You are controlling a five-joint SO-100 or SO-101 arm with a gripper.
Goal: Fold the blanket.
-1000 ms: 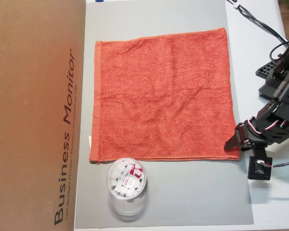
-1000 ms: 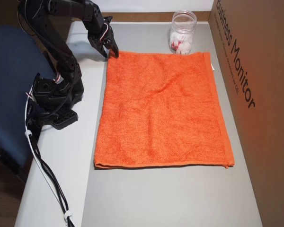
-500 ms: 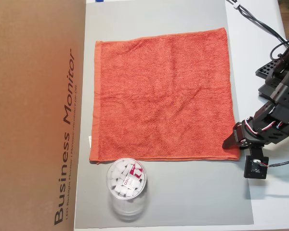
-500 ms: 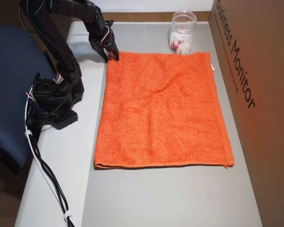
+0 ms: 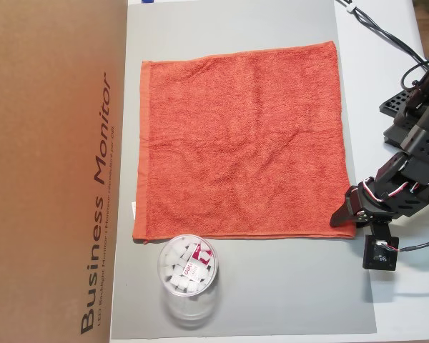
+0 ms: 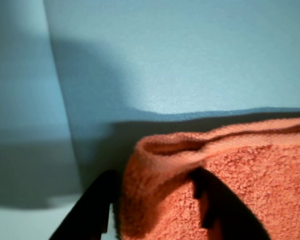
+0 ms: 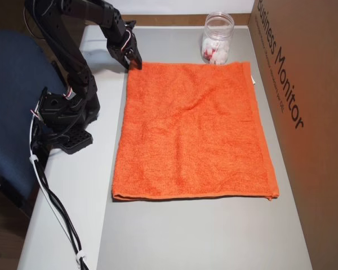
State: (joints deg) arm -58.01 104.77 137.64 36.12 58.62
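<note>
blanket (image 5: 243,139) flat and folded in half on the gray bench (image 5: 272,300), end effector (image 5: 343,220) closing on its 4 o'clock corner in an overhead view, 1 fold made, lift and carry-over remaining.

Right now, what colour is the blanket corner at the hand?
Orange-red terry, like the rest of the blanket; it shows best in the wrist view, bunched between the hand.

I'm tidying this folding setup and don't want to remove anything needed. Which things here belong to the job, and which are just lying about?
Part of the job:
- the blanket, folded in half on the grey mat
- the hand, fingers either side of the blanket's corner

Just lying about:
- the clear plastic jar of small white items
- the cardboard box
- the blue chair
</note>
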